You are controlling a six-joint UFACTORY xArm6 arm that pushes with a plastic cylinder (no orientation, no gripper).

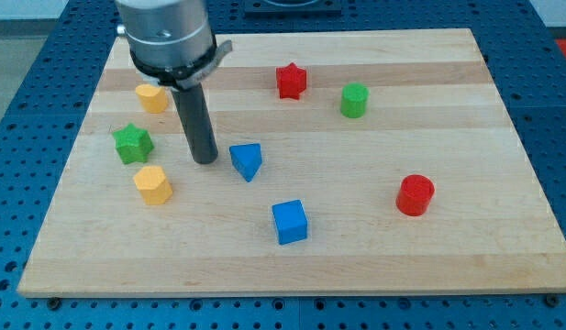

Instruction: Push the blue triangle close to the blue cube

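Pale wooden board (448, 247), smooth and matt; blue triangle (248, 161) looks like matt plastic.

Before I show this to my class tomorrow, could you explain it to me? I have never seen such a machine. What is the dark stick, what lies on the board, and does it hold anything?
This is one camera picture, looking down at a slant on a wooden board. The grey metal part at the view's top left is the end of a robot arm. It has no claw: its end effector is a plain dark rod, and my tip slides along the board to push things. It holds nothing.

Small blocks lie scattered: a blue triangle just to the view's right of my tip, a small gap between them; a blue cube lower down; a green star; two yellow blocks; a red star; a green cylinder; a red cylinder.

The job is to push the triangle near the cube.
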